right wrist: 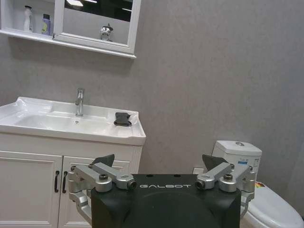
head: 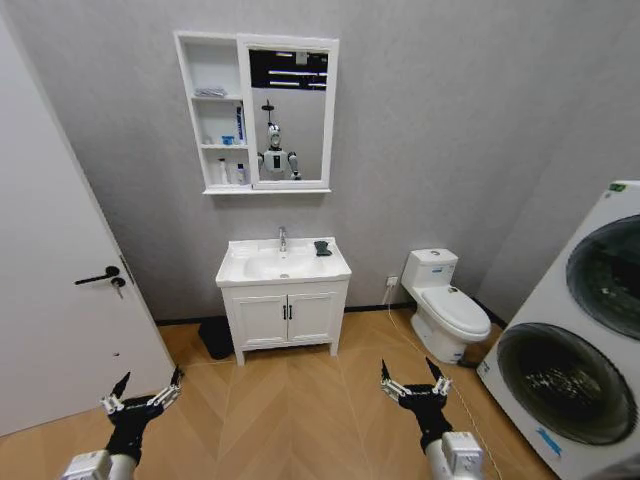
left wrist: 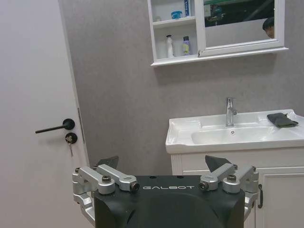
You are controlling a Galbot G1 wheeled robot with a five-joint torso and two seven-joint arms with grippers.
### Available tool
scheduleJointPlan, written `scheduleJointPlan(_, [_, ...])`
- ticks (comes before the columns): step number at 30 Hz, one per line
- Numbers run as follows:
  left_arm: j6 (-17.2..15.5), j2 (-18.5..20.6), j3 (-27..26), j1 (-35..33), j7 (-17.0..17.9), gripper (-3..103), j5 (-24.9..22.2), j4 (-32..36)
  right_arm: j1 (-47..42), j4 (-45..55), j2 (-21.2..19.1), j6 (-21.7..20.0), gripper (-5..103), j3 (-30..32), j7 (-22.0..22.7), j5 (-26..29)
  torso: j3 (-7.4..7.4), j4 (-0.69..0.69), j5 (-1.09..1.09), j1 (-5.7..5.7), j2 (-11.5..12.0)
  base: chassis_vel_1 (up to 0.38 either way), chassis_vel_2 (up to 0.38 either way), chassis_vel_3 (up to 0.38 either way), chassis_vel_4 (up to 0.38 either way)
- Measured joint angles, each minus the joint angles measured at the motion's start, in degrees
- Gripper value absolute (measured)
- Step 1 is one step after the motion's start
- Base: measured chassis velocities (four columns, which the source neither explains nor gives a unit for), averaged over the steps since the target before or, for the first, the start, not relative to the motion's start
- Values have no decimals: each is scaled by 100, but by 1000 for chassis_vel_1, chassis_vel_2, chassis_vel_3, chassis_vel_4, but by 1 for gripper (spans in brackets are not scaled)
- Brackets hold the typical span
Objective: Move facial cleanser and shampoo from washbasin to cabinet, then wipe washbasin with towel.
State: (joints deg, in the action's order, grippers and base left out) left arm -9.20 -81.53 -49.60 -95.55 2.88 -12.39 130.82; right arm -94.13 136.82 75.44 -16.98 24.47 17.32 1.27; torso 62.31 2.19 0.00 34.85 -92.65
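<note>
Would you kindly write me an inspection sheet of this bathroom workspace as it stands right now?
Surface: washbasin top carries only the towel; chrome tap at the back.
Job's things: black towel at the basin's right rear corner; bottles stand on the cabinet shelves.
Clutter: dark object on the floor left of the vanity.
Grippers: left hand and right hand open, raised above basin-top height, far from the basin.
Cables: thin white cable on the floor from the wall socket beside the toilet.
Surroundings: door on the left, toilet and washing machine on the right.
</note>
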Motion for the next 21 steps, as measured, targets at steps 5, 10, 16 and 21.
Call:
scheduleJointPlan(5, [0, 0, -1, 0, 0, 100, 0, 0, 1, -38, 4, -17, 100, -11, 41, -39, -1, 1, -1, -2, 0, -18, 35, 43, -42])
scheduleJointPlan(10, [0, 0, -2, -1, 0, 100, 0, 0, -2, -38, 5, -22, 100, -12, 47, -43, -3, 1, 0, -10, -3, 0, 0, 0, 0])
scheduleJointPlan(16, [0, 0, -2, -2, 0, 100, 0, 0, -4, -39, 6, -26, 100, -12, 50, -43, -3, 1, 0, -9, -3, 0, 0, 0, 0])
scheduleJointPlan(21, [0, 0, -2, -2, 0, 100, 0, 0, -4, -39, 6, -28, 100, -12, 52, -43, -3, 1, 0, -9, -3, 0, 0, 0, 0])
